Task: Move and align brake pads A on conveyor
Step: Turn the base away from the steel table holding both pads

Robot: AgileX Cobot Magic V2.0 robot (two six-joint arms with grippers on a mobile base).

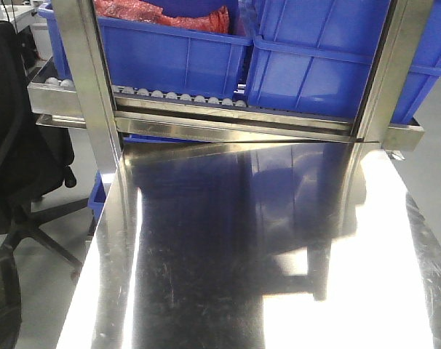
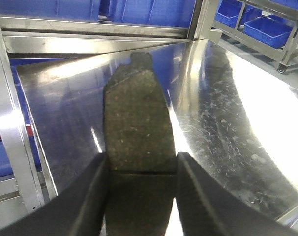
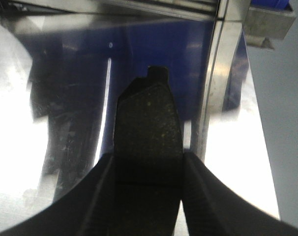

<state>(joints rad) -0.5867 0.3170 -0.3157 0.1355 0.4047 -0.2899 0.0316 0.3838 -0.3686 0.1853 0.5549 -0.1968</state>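
**Front view.** Bare steel worktop, heavy glare. Behind it is a roller rack carrying several blue bins; the left one holds something red. One black office chair stands at the left. Only a bit of each end effector or its pad shows, at the lower left and right edges, and I see no conveyor here, so this view doesn't show where the pads have to go.

**Left wrist view.** The left end effector is pinching the left-hand brake pad by its long edges, one finger on each side. The friction face points at the camera and the thin groove sits just inside the grip. The pad pokes forward over the worktop. I judge the edge grip keeps the pad's long axis in line with the wrist, which should make alignment easier. More blue bins are far off to the right.

**Right wrist view.** Same arrangement: the right end effector is clamped on the right-hand brake pad, tab end forward, over the worktop beside a rack upright.

**Count.** Two pads in sight, one per end effector. Conveyor in no view.
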